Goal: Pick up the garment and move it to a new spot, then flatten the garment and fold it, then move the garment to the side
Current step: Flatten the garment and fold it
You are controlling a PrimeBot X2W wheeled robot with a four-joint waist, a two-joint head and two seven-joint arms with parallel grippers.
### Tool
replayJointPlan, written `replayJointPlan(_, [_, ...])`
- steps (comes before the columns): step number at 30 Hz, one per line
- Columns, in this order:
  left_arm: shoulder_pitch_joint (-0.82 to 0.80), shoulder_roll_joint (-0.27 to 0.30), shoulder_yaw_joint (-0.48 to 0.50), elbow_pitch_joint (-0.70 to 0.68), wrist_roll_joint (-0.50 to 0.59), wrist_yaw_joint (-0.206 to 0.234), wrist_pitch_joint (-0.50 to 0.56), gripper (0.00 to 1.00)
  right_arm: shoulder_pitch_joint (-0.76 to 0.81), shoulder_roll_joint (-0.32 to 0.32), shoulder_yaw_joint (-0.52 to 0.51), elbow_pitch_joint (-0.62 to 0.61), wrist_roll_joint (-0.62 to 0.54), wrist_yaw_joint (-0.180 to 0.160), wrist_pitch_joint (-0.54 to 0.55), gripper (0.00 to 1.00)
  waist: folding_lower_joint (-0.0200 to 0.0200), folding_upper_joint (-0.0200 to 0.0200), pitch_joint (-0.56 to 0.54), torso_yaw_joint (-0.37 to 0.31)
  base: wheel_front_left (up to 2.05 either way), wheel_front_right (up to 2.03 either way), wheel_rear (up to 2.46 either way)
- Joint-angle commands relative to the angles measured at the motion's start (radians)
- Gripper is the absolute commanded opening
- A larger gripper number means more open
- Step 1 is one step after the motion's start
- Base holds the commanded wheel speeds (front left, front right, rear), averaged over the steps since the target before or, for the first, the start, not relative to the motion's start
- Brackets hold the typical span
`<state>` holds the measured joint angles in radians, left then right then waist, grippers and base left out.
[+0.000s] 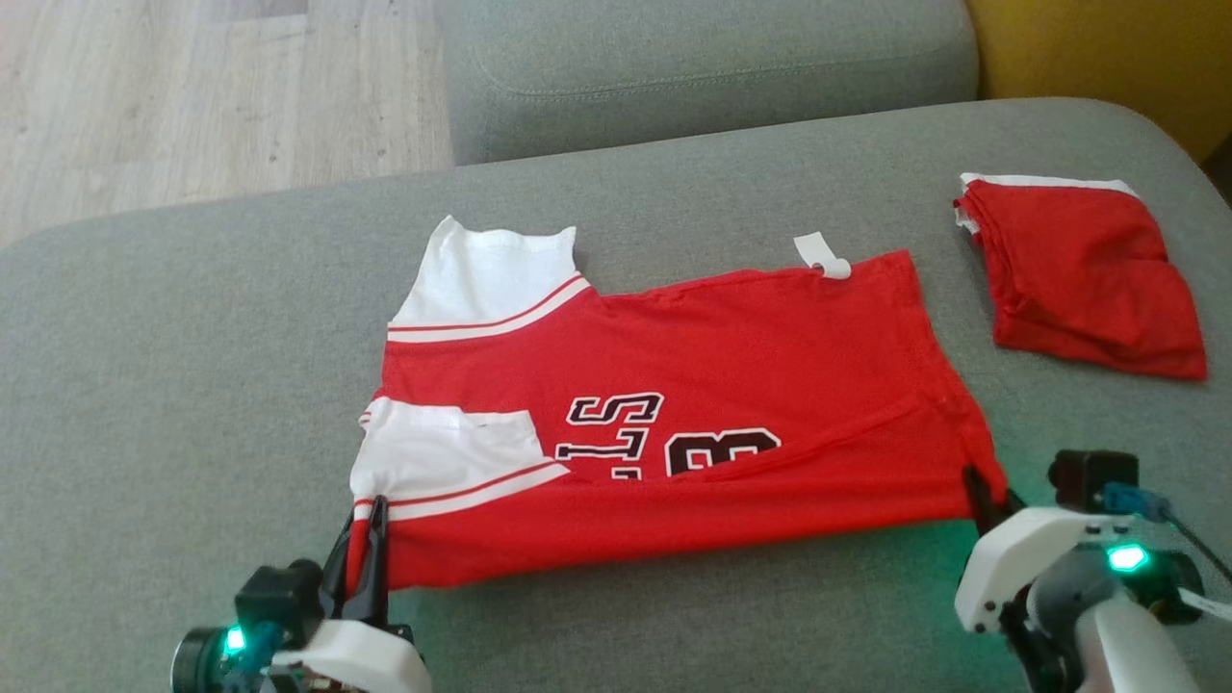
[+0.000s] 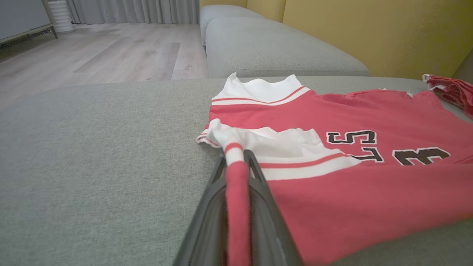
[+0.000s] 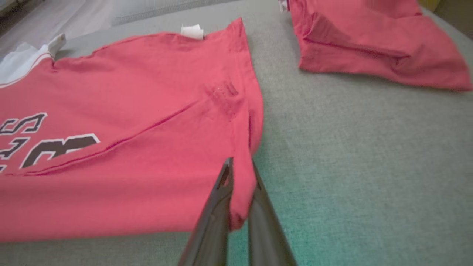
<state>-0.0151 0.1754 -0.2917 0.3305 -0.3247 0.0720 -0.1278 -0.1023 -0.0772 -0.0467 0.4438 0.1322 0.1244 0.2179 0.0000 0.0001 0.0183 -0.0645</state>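
Red jersey [image 1: 731, 346] lies spread on the grey sofa cushion [image 1: 192, 385]. I see my left jaws pinching its sleeve edge, and my right jaws pinching its hem corner.

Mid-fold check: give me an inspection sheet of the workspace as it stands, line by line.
Surface: grey sofa cushion, bearing both garments.
Job's things: red jersey spread mostly flat, near edge folded over part of the lettering, white sleeves toward the robot's left.
Clutter: folded red garment, apart from the jersey, far right.
Grippers: left claw shut on the jersey's near sleeve-side corner; right claw shut on its near hem-side corner.
Cables: dark cable at the right wrist, off the fabric.
Surroundings: wood floor, second grey cushion, yellow backrest.
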Motion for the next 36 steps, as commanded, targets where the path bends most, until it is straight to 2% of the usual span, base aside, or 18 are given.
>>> replayJointPlan(1, [-0.035, 0.022, 0.034, -0.039, -0.003, 0.011, 0.003, 0.00, -0.026, -0.012, 0.007, -0.066, 0.004, 0.006, -0.004, 1.00, 0.0000, -0.0001, 0.005, -0.001, 0.00, 0.00, 0.00])
replayJointPlan(2, [-0.037, 0.022, 0.033, -0.042, -0.002, 0.013, 0.006, 0.26, -0.023, -0.009, 0.004, -0.083, 0.004, 0.006, -0.005, 1.00, 0.0000, -0.0001, 0.008, -0.001, 0.00, 0.00, 0.00])
replayJointPlan(3, [-0.040, 0.023, 0.032, -0.043, 0.000, 0.017, 0.007, 0.58, -0.022, -0.006, 0.001, -0.097, 0.004, 0.006, -0.005, 1.00, 0.0000, -0.0001, 0.010, -0.002, 0.00, 0.00, 0.00])
replayJointPlan(4, [-0.044, 0.025, 0.032, -0.043, 0.003, 0.020, 0.007, 1.00, -0.022, -0.003, -0.001, -0.112, 0.002, 0.006, -0.007, 1.00, 0.0000, -0.0001, 0.014, -0.003, 0.00, 0.00, 0.00])
replayJointPlan(13, [-0.110, 0.035, 0.060, -0.065, -0.002, 0.031, -0.049, 1.00, -0.083, 0.013, -0.053, -0.220, -0.008, 0.006, -0.101, 1.00, 0.0000, -0.0001, 0.067, -0.009, 0.00, 0.00, 0.00])
replayJointPlan(18, [-0.214, 0.064, 0.066, -0.103, 0.008, 0.014, -0.050, 1.00, -0.164, 0.017, -0.066, -0.235, -0.012, 0.006, -0.149, 1.00, 0.0000, -0.0001, 0.142, -0.016, 0.00, 0.00, 0.00])
replayJointPlan(23, [-0.397, 0.115, 0.050, -0.098, 0.022, -0.046, 0.016, 1.00, -0.270, -0.001, -0.044, -0.216, -0.023, 0.006, -0.169, 1.00, 0.0000, -0.0001, 0.239, -0.027, 0.00, 0.00, 0.00])
replayJointPlan(30, [-0.714, 0.198, -0.001, 0.042, -0.008, -0.178, 0.199, 1.00, -0.438, -0.037, 0.006, -0.161, -0.018, 0.006, -0.182, 1.00, 0.0000, -0.0001, 0.359, -0.066, 0.00, 0.00, 0.00])
replayJointPlan(36, [-0.895, 0.251, -0.069, 0.185, -0.082, -0.201, 0.361, 1.00, -0.539, -0.051, 0.048, -0.114, -0.008, 0.006, -0.200, 1.00, 0.0000, -0.0001, 0.421, -0.104, 0.00, 0.00, 0.00])
